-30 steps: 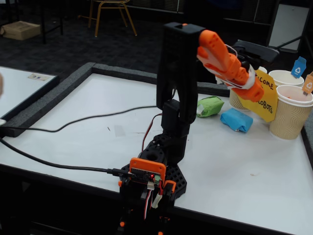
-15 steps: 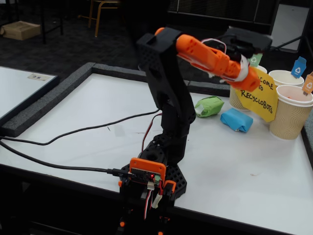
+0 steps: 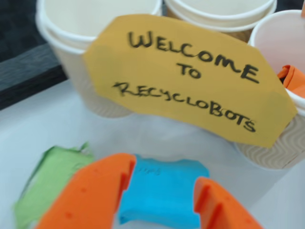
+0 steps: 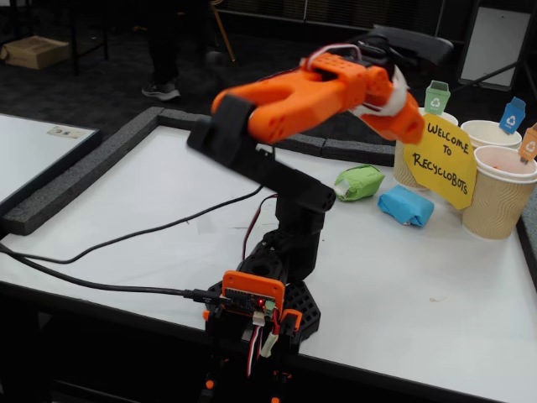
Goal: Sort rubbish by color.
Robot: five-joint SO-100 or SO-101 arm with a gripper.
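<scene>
1. Counting from the fixed view: three ribbed paper cups stand at the bench's (image 4: 436, 277) far right edge, one with a green tag (image 4: 436, 97), one with a blue tag (image 4: 511, 116) and one with an orange tag (image 4: 529, 144); one yellow octagonal sign (image 4: 441, 161) leans in front of them.
2. Three rubbish lumps show: a green lump (image 4: 359, 182), a blue lump (image 4: 405, 206), and an orange lump (image 3: 293, 80) seen only in the wrist view, lying inside the cup at 3 o'clock.
3. One arm (image 4: 285, 180) reaches forward from its base, upper link tilted low, orange forearm stretched toward the sign.
4. Its tool (image 3: 159, 193) hangs above the bench with its two orange fingers (image 3: 90, 195) spread apart, holding nothing; the blue lump shows in the gap between them.
5. Both bench lumps are crumpled paper; the green lies at 10 o'clock of the blue, just beside it, below the sign.
</scene>
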